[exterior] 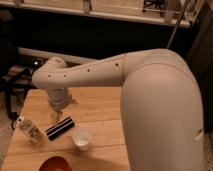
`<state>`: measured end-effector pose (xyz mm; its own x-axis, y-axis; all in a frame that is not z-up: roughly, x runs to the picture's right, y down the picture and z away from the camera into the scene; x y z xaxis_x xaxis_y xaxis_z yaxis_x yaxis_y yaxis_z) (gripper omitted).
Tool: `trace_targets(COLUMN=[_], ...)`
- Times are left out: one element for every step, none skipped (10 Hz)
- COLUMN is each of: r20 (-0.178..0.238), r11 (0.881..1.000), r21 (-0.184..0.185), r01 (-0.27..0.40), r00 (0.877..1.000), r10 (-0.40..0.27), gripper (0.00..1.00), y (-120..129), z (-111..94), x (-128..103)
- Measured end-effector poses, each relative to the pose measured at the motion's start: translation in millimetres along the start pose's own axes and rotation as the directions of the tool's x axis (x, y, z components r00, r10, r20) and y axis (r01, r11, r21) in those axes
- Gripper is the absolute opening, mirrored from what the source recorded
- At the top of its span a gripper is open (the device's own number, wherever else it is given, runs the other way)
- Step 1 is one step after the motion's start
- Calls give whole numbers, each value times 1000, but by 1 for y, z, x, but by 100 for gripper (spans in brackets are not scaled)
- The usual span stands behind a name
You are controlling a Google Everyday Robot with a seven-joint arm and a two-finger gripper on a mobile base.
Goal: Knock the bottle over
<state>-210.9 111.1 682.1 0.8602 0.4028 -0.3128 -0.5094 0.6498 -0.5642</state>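
The bottle (29, 131), small and clear with a white cap and pale label, stands near the left edge of the wooden table (100, 115), seen at a slant. My gripper (56, 116) hangs from the white arm's wrist (59, 95) above the table. It is to the right of the bottle and a little behind it, apart from it, well above the table near the far end of a black bar. The arm reaches in from the right.
A black striped bar (59, 128) lies between the bottle and a white paper cup (81, 139). An orange bowl (54, 164) sits at the front edge. My large white arm body (165, 115) covers the table's right side. Dark equipment stands left of the table.
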Motion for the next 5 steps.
trace_targets(r20=[6, 19, 34, 52, 68], r11=[999, 995, 987, 973, 954], r21=[9, 30, 53, 80, 114], r01=[41, 97, 152, 215, 278], r00=[999, 995, 987, 974, 955], r10=[-41, -97, -154, -220, -287], gripper=[64, 53, 44, 33, 22], y=[10, 23, 38, 56, 74], z=[-6, -16, -25, -35, -45], x=[-11, -26, -41, -57, -70])
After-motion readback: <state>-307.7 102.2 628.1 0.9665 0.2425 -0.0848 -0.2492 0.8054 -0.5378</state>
